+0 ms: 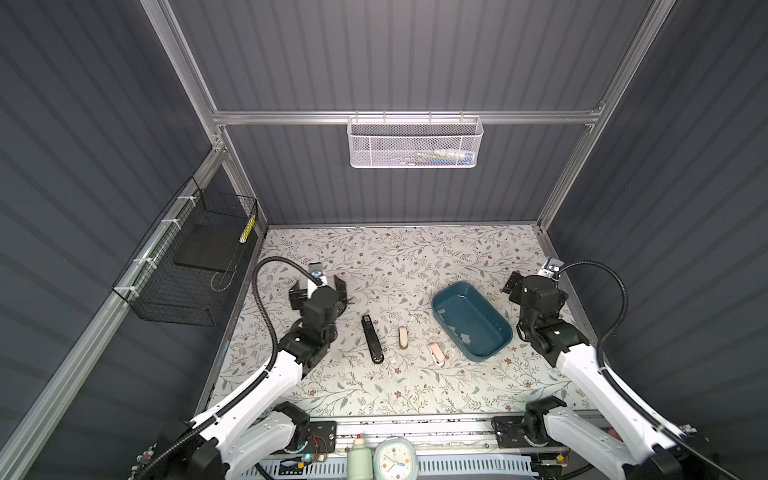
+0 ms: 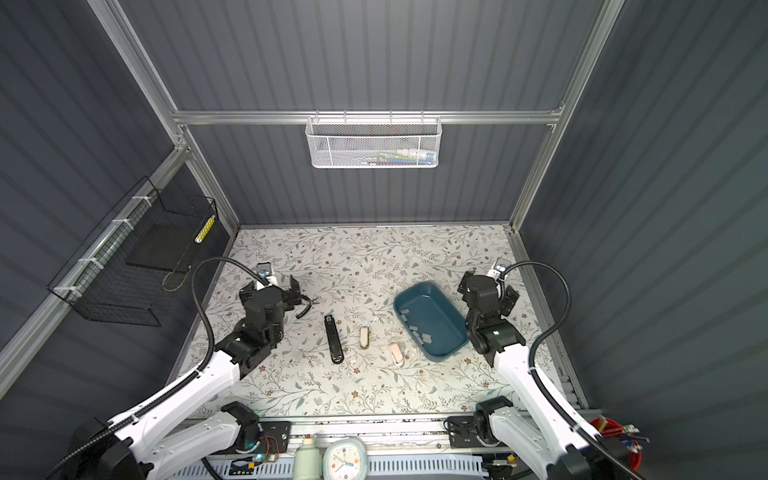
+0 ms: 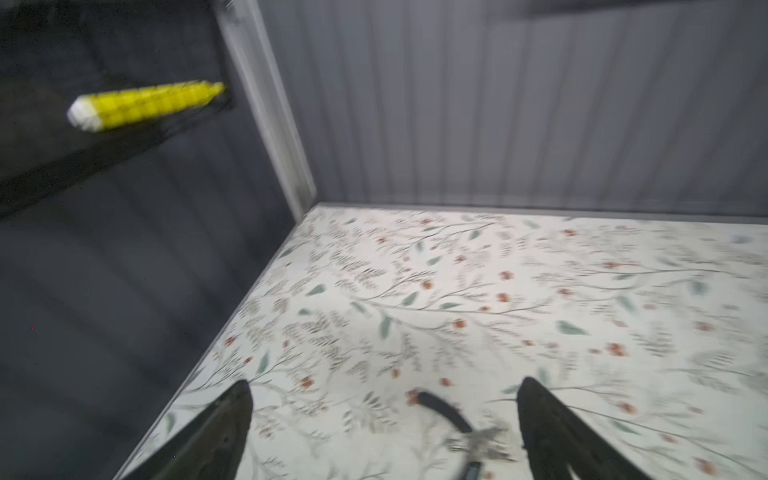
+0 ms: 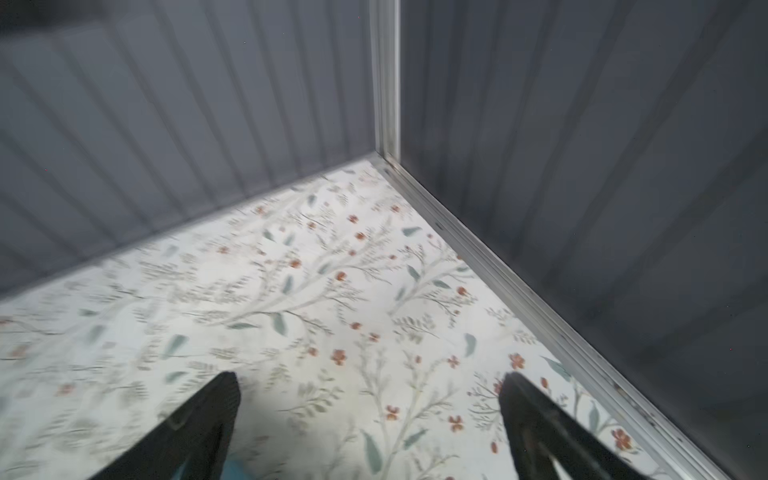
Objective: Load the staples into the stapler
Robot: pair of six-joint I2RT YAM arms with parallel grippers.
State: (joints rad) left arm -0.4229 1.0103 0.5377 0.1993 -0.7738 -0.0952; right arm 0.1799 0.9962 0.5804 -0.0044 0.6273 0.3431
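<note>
While neither arm holds anything, count the task as not visibly begun.

- Left gripper (image 3: 386, 384): jaws spread wide, empty, over the counter (image 1: 374, 257) at left of centre in both top views. A dark-handled tool (image 2: 305, 305) lies just beside it.
- Right gripper (image 4: 370, 376): jaws spread wide, empty, at the right edge, just beyond the tray (image 1: 473, 309).
- Staples (image 1: 464, 338): several grey strips lie loose in the tray, right of centre. None can be seen outside it.
- Staplers: black (image 1: 372, 338), beige (image 1: 403, 336) and pink (image 1: 435, 353) lie in a row at centre, left of the tray. The black one looks shut. You cannot tell at this size whether the two small ones are open or loaded.

Judged left to do: open a stapler, lift one strip, seat it in the channel, close.
</note>
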